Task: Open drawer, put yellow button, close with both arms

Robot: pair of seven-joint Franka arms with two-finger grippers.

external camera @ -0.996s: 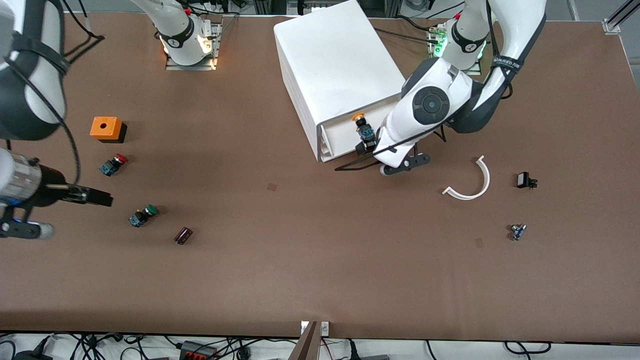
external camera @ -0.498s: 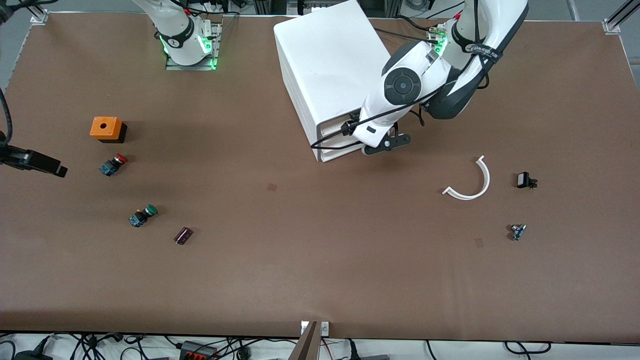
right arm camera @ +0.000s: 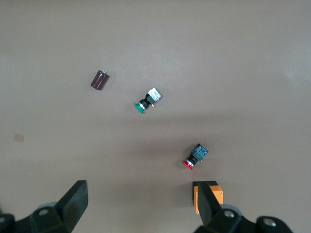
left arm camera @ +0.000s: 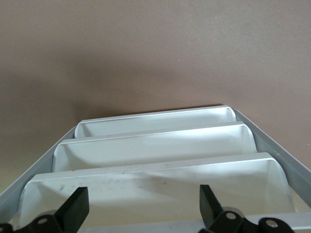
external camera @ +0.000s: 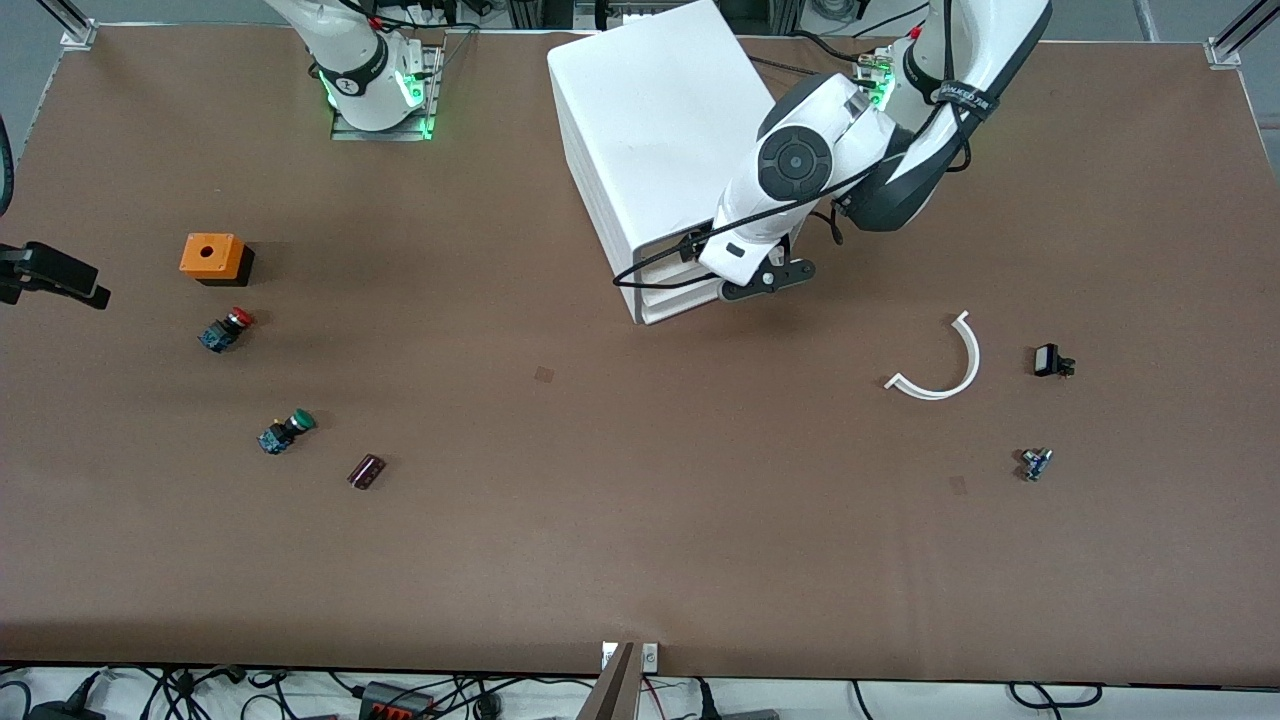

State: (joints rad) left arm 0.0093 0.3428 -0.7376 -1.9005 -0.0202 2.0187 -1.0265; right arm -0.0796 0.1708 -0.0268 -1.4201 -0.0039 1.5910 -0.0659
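Observation:
The white cabinet (external camera: 665, 130) stands near the left arm's base. Its top drawer (external camera: 662, 252) looks pushed in, about level with the lower drawers. The yellow button is hidden. My left gripper (external camera: 700, 256) is at the cabinet's front, under the wrist. In the left wrist view it (left arm camera: 141, 211) is open and empty, with its fingers astride the nearest drawer front (left arm camera: 155, 187). My right gripper (external camera: 60, 278) is over the table's edge at the right arm's end, open and empty in the right wrist view (right arm camera: 141, 208).
An orange box (external camera: 212, 256), a red-capped button (external camera: 226, 329), a green-capped button (external camera: 285, 431) and a dark cylinder (external camera: 366, 471) lie at the right arm's end. A white curved strip (external camera: 945, 365) and two small dark parts (external camera: 1051, 361) (external camera: 1035, 463) lie at the left arm's end.
The left hand has moved in against the cabinet and the open top drawer has slid in, taking the yellow button out of sight. The right gripper has drawn back toward the table's edge.

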